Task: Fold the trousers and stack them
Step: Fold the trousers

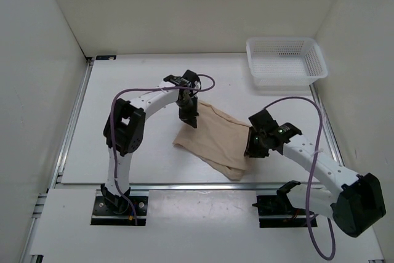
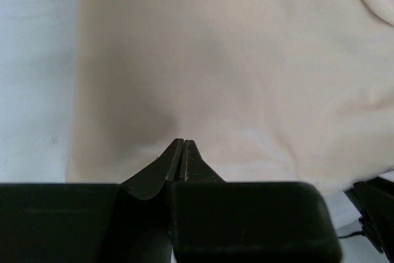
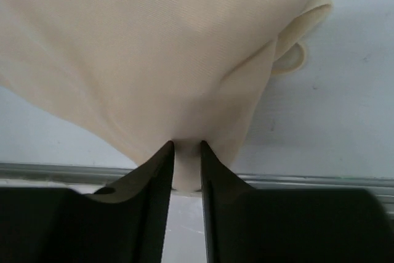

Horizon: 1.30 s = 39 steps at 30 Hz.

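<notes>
Nearest the arm bases, the right end effector (image 3: 185, 147) is seen clamped on a pinch of the trousers (image 1: 212, 138) at their right-hand end. Cloth fills the narrow gap between the jaws and hangs from them, clear of the worktop (image 1: 135, 78) there. The trousers are laid at mid-worktop as a folded panel, with the long axis running from far left to near right. The cloth therefore lies to the left of the right end effector and to the near right of the left one. Farther back, the left end effector (image 2: 183, 145) is set at the far-left end, jaws pressed together on what is judged a thin fold of fabric. The coming fold is judged to turn on that axis — the two held points are placed at its opposite ends, the right one nearer. Smooth white worktop is seen around the cloth; the white mesh basket (image 1: 286, 79) is stood well apart at the far right corner
</notes>
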Available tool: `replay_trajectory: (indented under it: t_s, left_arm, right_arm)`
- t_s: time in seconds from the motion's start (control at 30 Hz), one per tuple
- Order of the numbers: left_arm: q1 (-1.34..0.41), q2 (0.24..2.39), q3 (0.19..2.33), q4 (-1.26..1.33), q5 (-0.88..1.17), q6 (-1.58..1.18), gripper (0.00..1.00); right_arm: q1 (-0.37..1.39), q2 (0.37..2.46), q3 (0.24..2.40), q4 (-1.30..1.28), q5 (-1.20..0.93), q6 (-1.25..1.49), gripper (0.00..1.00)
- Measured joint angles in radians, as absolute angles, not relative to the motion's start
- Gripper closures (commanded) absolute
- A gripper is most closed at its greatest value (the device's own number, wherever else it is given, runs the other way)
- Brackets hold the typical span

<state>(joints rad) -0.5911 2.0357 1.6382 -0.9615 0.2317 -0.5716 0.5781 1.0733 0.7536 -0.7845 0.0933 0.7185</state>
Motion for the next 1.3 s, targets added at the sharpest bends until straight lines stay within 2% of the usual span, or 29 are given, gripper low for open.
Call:
replay_trajectory:
  t_s: [0.07,0.13,0.23,0.4,0.6,0.63,0.73,0.83,0.93,1.07,1.17,1.3]
  left_arm:
    - [-0.590,2.082,1.648,-0.953,0.231,-0.567,0.87]
    - [-0.584,2.124,1.640,-0.951,0.229,-0.564,0.87]
    - [-0.569,2.130,1.571,-0.930,0.249,-0.568,0.87]
    - [-0.513,2.013,1.390,-0.885,0.263,-0.596,0.88]
    - [-0.473,1.822,1.183,-0.901,0.220,-0.631,0.86]
    - [-0.473,1.785,1.171,-0.914,0.217,-0.636,0.86]
    - [-0.474,1.694,1.188,-0.941,0.210,-0.643,0.80]
    - [-0.475,1.665,1.295,-0.960,0.202,-0.648,0.80]
    - [-0.475,1.716,1.437,-0.956,0.192,-0.645,0.82]
    - [-0.475,1.897,1.611,-0.945,0.182,-0.632,0.85]
    - [-0.477,1.990,1.621,-0.950,0.174,-0.625,0.85]
    - [-0.492,1.950,1.500,-0.965,0.160,-0.624,0.84]
  right_arm:
    - [0.578,1.125,0.736,-0.747,0.082,0.726,0.94]
    - [0.581,1.200,0.717,-0.713,0.079,0.733,1.00]
    - [0.585,1.287,0.675,-0.678,0.083,0.749,1.00]
    - [0.584,1.321,0.668,-0.681,0.087,0.795,1.00]
    - [0.587,1.403,0.809,-0.731,0.114,0.788,1.00]
    - [0.590,1.409,0.849,-0.743,0.123,0.778,0.97]
    - [0.601,1.411,0.992,-0.768,0.142,0.741,0.90]
    - [0.609,1.425,1.128,-0.767,0.168,0.702,0.90]
    - [0.611,1.491,1.211,-0.758,0.197,0.674,0.90]
    - [0.599,1.668,1.260,-0.750,0.216,0.645,0.90]
    - [0.593,1.759,1.260,-0.765,0.219,0.639,0.93]
    - [0.600,1.682,1.196,-0.762,0.218,0.640,0.91]
